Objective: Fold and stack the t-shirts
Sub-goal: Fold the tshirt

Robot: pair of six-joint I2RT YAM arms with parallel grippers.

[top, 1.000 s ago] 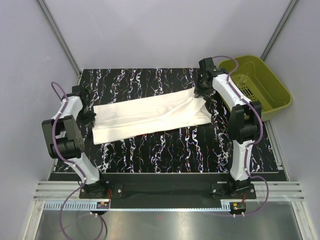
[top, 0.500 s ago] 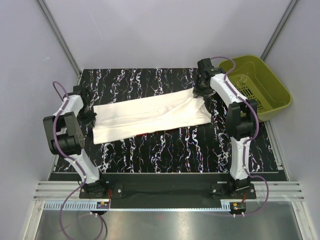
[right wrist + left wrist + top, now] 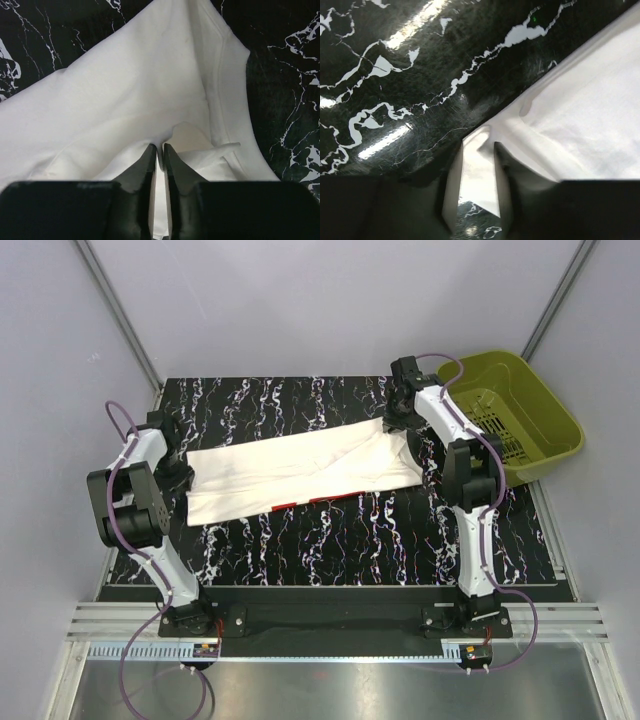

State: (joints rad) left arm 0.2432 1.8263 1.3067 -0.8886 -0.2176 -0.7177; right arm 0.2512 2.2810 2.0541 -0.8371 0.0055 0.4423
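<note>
The off-white t-shirt (image 3: 300, 468) lies flat on the black table (image 3: 330, 540), folded into one long strip. It slants from left to right. A thin red edge peeks out along its near side.

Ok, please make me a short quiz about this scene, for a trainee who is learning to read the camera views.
1. Relative to the black marble table, where does the olive-green basket stand? A: at its middle. B: off its far right corner. C: off its near left corner.
2. True or false: the off-white t-shirt lies crumpled inside the basket.
3. Which colour shows along the t-shirt's near edge?
Key: 1 B. 2 false, it lies spread out on the table. 3 red.
</note>
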